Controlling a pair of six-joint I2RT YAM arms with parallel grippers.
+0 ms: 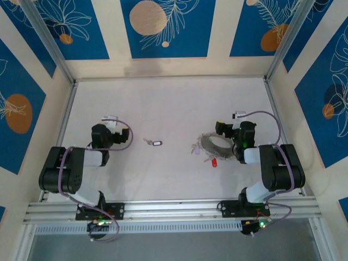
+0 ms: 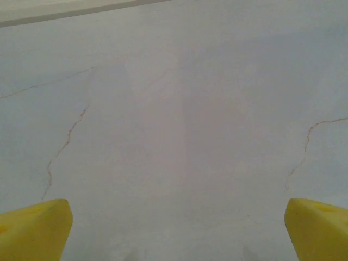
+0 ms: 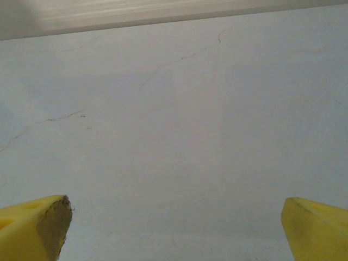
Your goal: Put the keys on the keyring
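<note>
The keyring [image 1: 208, 145], a large grey loop, lies flat on the white table just left of my right arm. Two of the keys lie close to it: one with a lilac tag [image 1: 196, 150] at its left edge and one with a red tag [image 1: 213, 162] in front of it. A third key, with a black tag [image 1: 156, 143], lies alone mid-table, between the arms. My left gripper [image 1: 110, 120] [image 2: 176, 231] hangs open over bare table, left of the black-tagged key. My right gripper [image 1: 237, 116] [image 3: 176, 231] is open too, over bare table behind and right of the keyring.
Cream walls with blue panels [image 1: 163, 27] close in the table on three sides, with metal posts [image 1: 51, 43] at the back corners. An aluminium rail [image 1: 174, 209] carries both arm bases along the near edge. Thin cracks [image 2: 65, 144] mark the tabletop.
</note>
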